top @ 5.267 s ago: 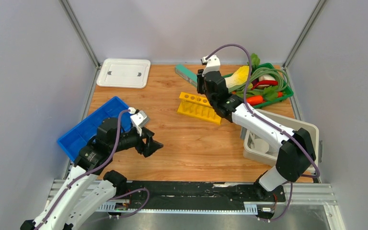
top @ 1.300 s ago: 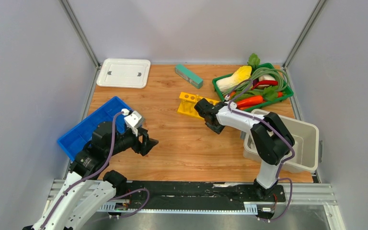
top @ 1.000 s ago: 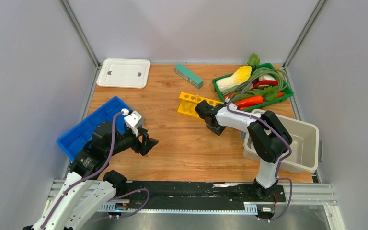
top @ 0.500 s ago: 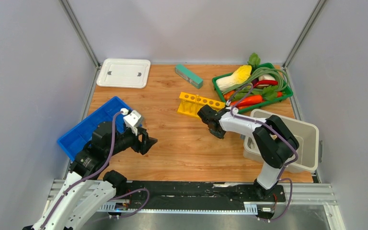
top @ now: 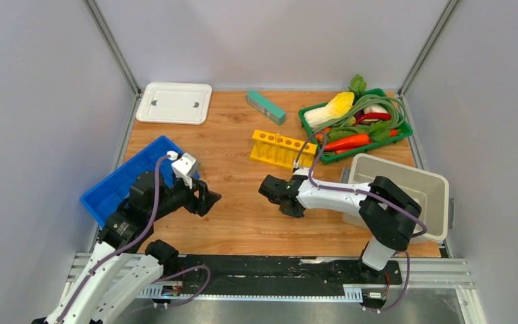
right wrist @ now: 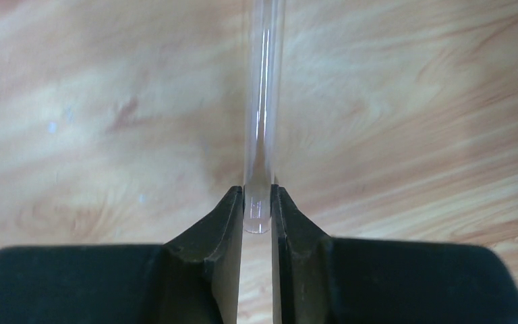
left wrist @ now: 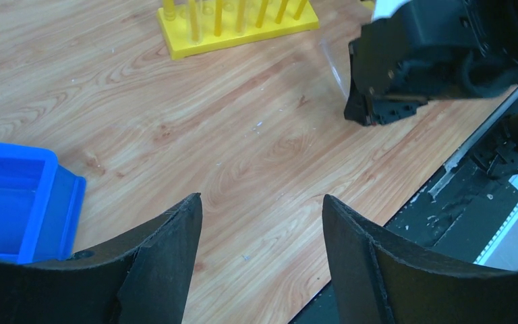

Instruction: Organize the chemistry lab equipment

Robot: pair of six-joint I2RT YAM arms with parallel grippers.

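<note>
Pinching clear glass tube (right wrist: 263, 121) at its near end with right gripper (right wrist: 257, 216), fingers (right wrist: 226, 236) clamping both sides, nothing but the glass between them. Holding it low over the wooden table (top: 243, 223), mid-table toward the near edge, apart from yellow holed rack (top: 281, 148); not seeing whether tube is touching the wood. Hovering left gripper (left wrist: 262, 202) beside blue tray (left wrist: 13, 196), jaws spread wide, gripping nothing.

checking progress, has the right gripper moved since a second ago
Yes: the right gripper has pulled away from the yellow rack, down and left in the top view.
</note>
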